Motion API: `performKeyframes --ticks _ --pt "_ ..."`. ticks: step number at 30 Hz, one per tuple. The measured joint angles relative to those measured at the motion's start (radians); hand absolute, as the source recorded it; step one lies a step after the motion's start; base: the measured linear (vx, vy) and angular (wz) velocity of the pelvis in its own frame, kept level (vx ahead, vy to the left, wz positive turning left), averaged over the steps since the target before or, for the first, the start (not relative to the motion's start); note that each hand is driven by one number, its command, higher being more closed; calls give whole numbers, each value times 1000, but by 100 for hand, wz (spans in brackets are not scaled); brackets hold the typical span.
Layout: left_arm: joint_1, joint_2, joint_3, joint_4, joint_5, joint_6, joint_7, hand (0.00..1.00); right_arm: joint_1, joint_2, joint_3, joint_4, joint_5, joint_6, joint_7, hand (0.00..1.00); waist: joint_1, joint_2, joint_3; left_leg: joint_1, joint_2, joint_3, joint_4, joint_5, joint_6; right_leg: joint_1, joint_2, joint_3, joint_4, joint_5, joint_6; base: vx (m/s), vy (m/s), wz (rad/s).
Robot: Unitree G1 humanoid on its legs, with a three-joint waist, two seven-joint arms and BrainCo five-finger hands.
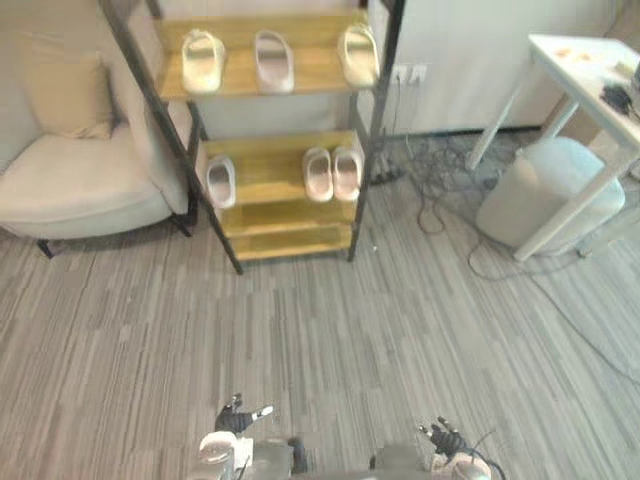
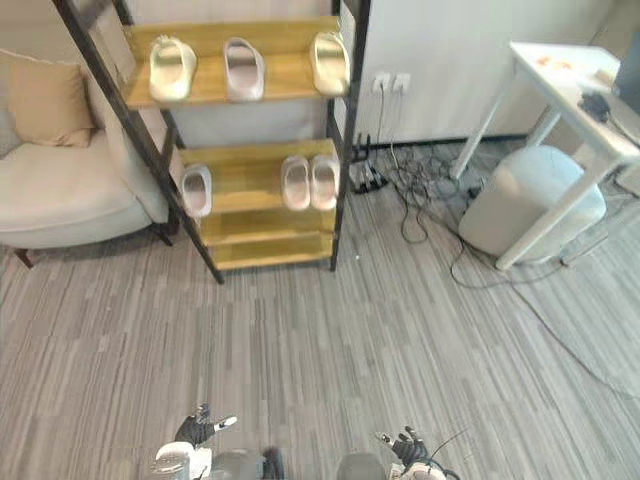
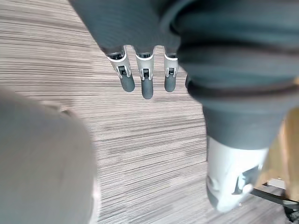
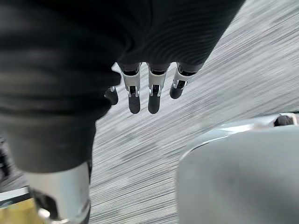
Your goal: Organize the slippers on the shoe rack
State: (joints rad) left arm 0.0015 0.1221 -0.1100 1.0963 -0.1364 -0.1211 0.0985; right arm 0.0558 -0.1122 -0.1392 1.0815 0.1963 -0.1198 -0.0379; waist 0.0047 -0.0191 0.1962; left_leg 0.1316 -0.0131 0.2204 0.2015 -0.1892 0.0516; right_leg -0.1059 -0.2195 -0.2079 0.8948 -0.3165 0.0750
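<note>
Well ahead of both hands, shoe rack (image 1: 290, 225) stands just beside armchair (image 1: 70, 185). Slippers (image 1: 272, 60) on it: three spread across top shelf; middle shelf has one at left edge, a touching pair right. Left hand (image 1: 238, 418) and right hand (image 1: 443, 437) low, fingers straight, empty. Open floor (image 1: 330, 340) between.
</note>
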Motion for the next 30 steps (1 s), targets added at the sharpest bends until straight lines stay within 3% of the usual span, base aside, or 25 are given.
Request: performKeyframes --ticks 2,4,5,6,7,8,10,12,13,15,17,19,21,22,23,24,27,28,30 --pt "2 -10 -8 4 0 1 -7 0 -2 -5 -7 -10 0 -8 0 0 -9 21 0 49 34 -31 -44 0 0 -68 39 -52 -149 -24 -24 415 -57 40" --pt "-2 -21 -9 4 0 2 -11 0 -6 -16 -8 -13 0 -8 0 0 -24 34 7 65 71 -63 -55 0 0 -132 83 -26 -370 30 -25 481 -178 60" --pt "-2 -18 -18 3 7 0 -12 0 1 -15 -7 -7 0 -4 -2 0 -26 27 4 76 76 -73 -60 -3 -10 -135 99 14 -542 128 -7 397 -186 65" --pt "-1 -12 -22 3 9 -2 -13 0 20 -9 -6 1 0 -1 -2 0 -22 13 -2 90 66 -78 -57 -24 -57 -136 98 52 -649 252 -15 399 -246 68" --pt "2 -9 -16 4 18 -1 -14 0 36 -4 -5 10 0 4 -1 0 -21 -5 -9 116 67 -96 -52 -55 -108 -139 95 85 -643 384 -39 412 -280 54" --pt "4 -40 7 15 19 0 -12 0 30 -29 -7 34 -1 14 0 0 -24 47 -8 131 109 -105 -30 -70 -133 -139 119 50 -577 337 -49 418 -296 45" --pt "7 -66 44 8 28 -2 -15 0 35 -37 -15 32 -1 14 -1 0 -28 73 -14 41 138 -130 169 -56 -158 -111 120 19 -582 265 -61 420 -272 35" --pt "10 -87 106 -6 28 0 -16 0 50 -45 -15 31 0 15 -4 0 -28 95 0 -89 202 -142 490 40 -243 -13 150 -2 -629 231 -78 397 -237 30" --pt "13 -88 114 -6 28 -1 -16 0 53 -45 -15 30 0 15 -5 0 -27 96 0 -101 214 -139 531 37 -239 6 154 -5 -639 222 -84 292 -139 3" --pt "21 -87 131 -26 27 -4 -16 0 72 -38 -15 7 1 14 -9 0 -17 84 1 -159 272 -40 672 2 -187 149 168 -11 -726 204 -90 333 -131 -7" --pt "15 -78 129 -30 27 -7 -16 0 70 -37 -15 1 2 12 -8 0 -16 79 1 -210 265 8 591 -29 -180 200 166 -6 -780 209 -78 250 -44 -11" --pt "10 -66 109 -32 28 -5 -17 0 62 -30 -15 2 3 12 -8 0 -16 67 7 -218 219 26 327 -33 -174 234 147 0 -799 212 -72 312 55 -19" --pt "5 -57 80 -33 35 -5 -18 0 63 -25 -17 4 3 12 -8 0 -16 56 8 -209 159 10 60 32 -171 251 122 8 -810 202 -50 413 201 -16" --pt "2 -59 69 -30 38 -5 -18 0 65 -28 -20 4 3 12 -8 0 -16 65 9 -205 136 -8 -81 167 -171 271 118 17 -815 182 -16 381 264 -16" --pt "2 -60 66 -23 38 -5 -18 0 66 -32 -22 5 3 12 -8 0 -16 74 8 -204 139 -16 -91 235 -146 284 125 23 -817 173 -2 309 235 -16" --pt "-4 -45 62 -20 37 -5 -18 0 59 -22 -21 15 3 13 -11 0 -13 50 7 -188 115 -9 -75 220 -112 300 105 33 -821 164 12 177 119 -8" --pt "-10 10 34 -14 40 -2 -20 0 57 35 -16 12 2 8 -10 0 -13 -40 -10 -178 38 13 -91 168 -77 301 24 31 -820 143 52 315 196 -7" --pt "-11 13 31 -12 42 -2 -22 0 54 35 -16 14 1 9 -9 0 -12 -51 -14 -172 26 16 -88 154 -66 298 11 31 -801 144 56 259 208 -6" --pt "-9 10 9 2 48 0 -25 0 49 25 -23 13 0 9 -5 0 -9 -20 -1 -130 14 23 -76 97 -51 267 -13 42 -672 144 57 226 237 -16"
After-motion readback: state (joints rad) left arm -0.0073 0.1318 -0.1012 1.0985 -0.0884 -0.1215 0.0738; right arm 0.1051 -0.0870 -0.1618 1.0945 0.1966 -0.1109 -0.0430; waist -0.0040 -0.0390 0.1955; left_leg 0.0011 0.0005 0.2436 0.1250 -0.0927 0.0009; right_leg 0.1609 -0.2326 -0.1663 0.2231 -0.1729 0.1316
